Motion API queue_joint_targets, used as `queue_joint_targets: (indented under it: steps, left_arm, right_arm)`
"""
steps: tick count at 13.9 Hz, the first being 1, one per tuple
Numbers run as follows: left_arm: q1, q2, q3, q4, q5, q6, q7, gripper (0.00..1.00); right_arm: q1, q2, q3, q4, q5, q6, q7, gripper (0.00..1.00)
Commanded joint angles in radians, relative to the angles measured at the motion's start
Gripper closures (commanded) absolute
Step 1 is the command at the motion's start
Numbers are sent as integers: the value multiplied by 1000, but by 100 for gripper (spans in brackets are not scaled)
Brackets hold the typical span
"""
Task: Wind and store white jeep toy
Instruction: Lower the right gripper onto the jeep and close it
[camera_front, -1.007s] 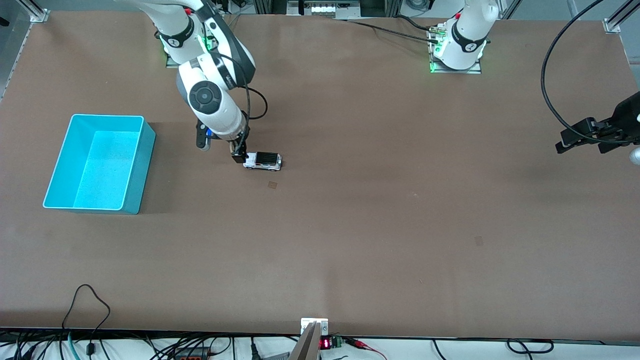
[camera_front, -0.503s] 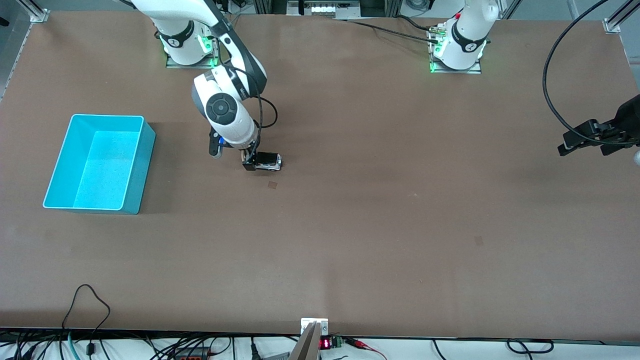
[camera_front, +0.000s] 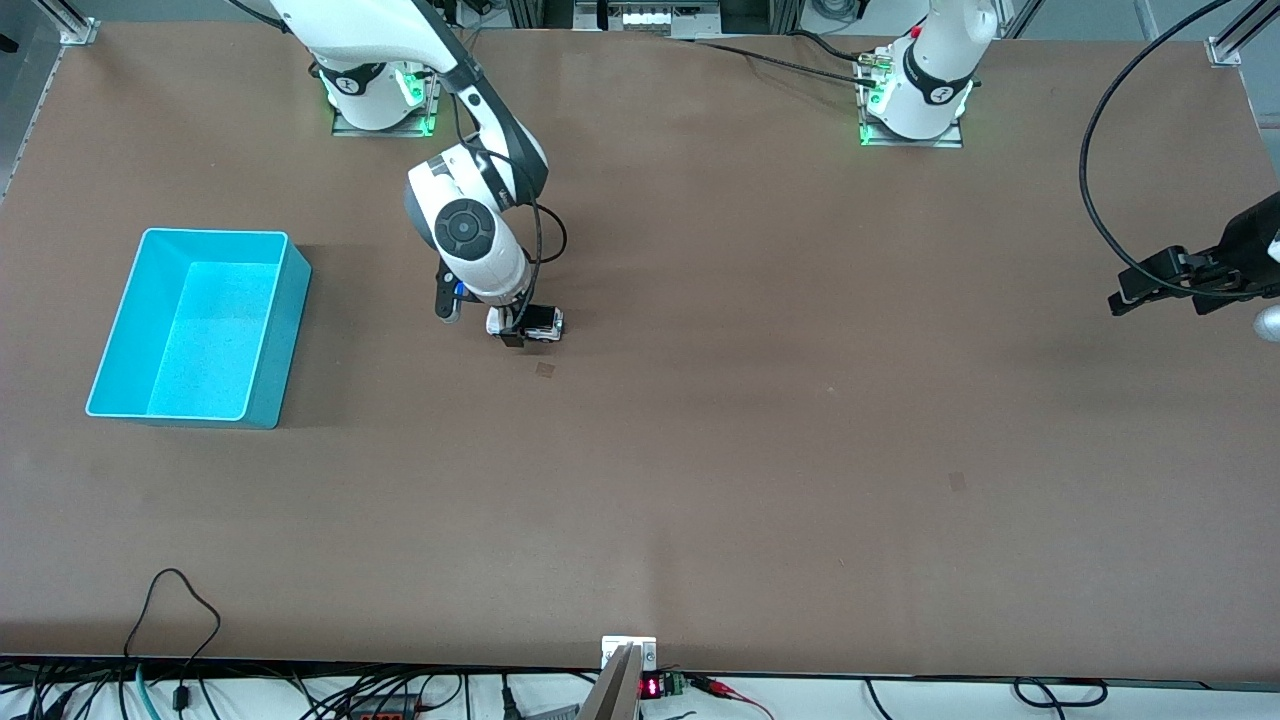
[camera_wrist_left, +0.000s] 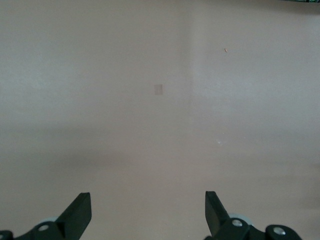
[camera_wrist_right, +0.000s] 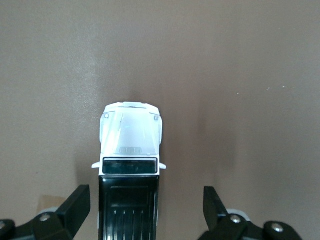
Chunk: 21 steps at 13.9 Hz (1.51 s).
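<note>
1. The white jeep toy (camera_front: 540, 324) stands on the table (camera_front: 700, 450), well apart from the turquoise bin (camera_front: 290, 300) at the right arm's end.
2. The right gripper (camera_wrist_right: 145, 210) is over the jeep's black rear, jaws apart on either side.
3. The left gripper (camera_wrist_left: 147, 212) waits over bare table at the left arm's end, jaws apart.

White jeep toy (camera_wrist_right: 131, 170), upright on table (camera_front: 700, 450)

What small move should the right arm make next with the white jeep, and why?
Probably close the fingers on the white jeep toy. The right gripper is open, one finger on each side of the jeep's black rear, not touching it. The jeep stands on the table. The left gripper waits open at its own end.
</note>
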Motion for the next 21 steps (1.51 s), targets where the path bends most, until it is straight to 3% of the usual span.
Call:
queue_joint_targets:
  steps: [1,5,7,9,12,16,21]
  left_arm:
    - [5,-2,-7,-1,17,2,-3,0]
    - [5,0,-5,-3,17,9,-3,0]
    - [5,0,-5,-3,20,11,-3,0]
    - [5,0,-7,-3,20,17,-3,0]
    - [6,1,-5,-3,20,21,-3,0]
    - [6,1,-5,-10,20,25,-3,0]
    - [6,1,-5,-10,20,28,-3,0]
  right_arm:
    - [12,18,-10,17,4,10,19,0]
    - [12,35,-8,17,-2,16,8,4]
    - [11,37,-8,17,-4,16,-16,27]
    - [11,35,-8,17,-4,14,-39,59]
    - [11,35,-8,17,-4,14,-61,87]
    - [0,9,-8,17,-1,-1,-119,93]
    - [-72,-155,-11,4,-2,-209,-388,93]
